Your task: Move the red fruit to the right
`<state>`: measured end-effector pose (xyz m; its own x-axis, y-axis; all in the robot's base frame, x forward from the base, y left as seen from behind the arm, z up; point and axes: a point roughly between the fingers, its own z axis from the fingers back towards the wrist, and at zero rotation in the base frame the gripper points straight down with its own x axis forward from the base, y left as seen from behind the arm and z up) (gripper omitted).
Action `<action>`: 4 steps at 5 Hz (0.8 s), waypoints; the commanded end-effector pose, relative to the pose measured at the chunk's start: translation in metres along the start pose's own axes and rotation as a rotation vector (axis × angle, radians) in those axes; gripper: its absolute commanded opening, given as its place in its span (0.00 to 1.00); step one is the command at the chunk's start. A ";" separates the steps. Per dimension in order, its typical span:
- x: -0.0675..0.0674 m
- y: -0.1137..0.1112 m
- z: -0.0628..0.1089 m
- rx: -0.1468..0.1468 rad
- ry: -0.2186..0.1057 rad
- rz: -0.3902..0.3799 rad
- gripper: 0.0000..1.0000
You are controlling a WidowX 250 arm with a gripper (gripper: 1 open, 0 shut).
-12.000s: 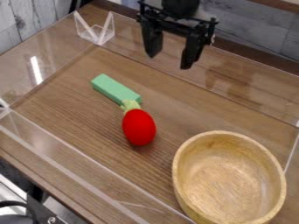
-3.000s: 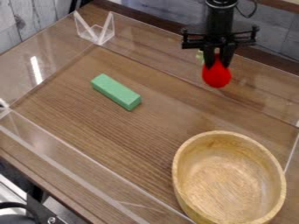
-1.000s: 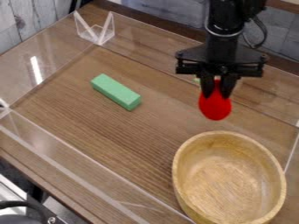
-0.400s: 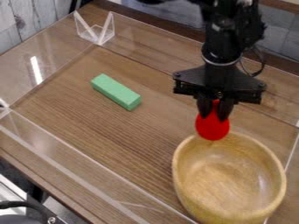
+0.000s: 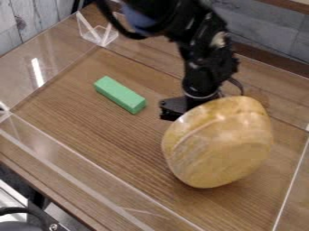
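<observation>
The red fruit is hidden in this view. The wooden bowl (image 5: pixel 220 140) stands tipped up on its edge at the right, its rounded outer side facing the camera. My gripper (image 5: pixel 191 101) points down right behind the bowl's upper left rim. The bowl covers its fingertips, so only the black body and one dark side piece show. Whether anything is between the fingers I cannot tell.
A flat green block (image 5: pixel 119 94) lies left of the gripper on the wooden table. Clear acrylic walls (image 5: pixel 72 171) fence the work area, and a clear stand (image 5: pixel 97 32) sits at the back left. The arm (image 5: pixel 169 23) reaches in from the upper left.
The gripper has come down with the red fruit at the bowl's far left rim. The bowl has tipped up from lying flat. The fruit has gone out of sight behind it.
</observation>
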<state>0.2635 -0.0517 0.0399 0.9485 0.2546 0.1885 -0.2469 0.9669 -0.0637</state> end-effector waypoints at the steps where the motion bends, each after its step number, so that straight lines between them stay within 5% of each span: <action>1: -0.007 0.007 -0.007 -0.008 0.005 -0.021 0.00; 4: -0.025 0.000 -0.022 -0.021 0.048 -0.085 0.00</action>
<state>0.2547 -0.0542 0.0261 0.9589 0.2058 0.1953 -0.1916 0.9774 -0.0892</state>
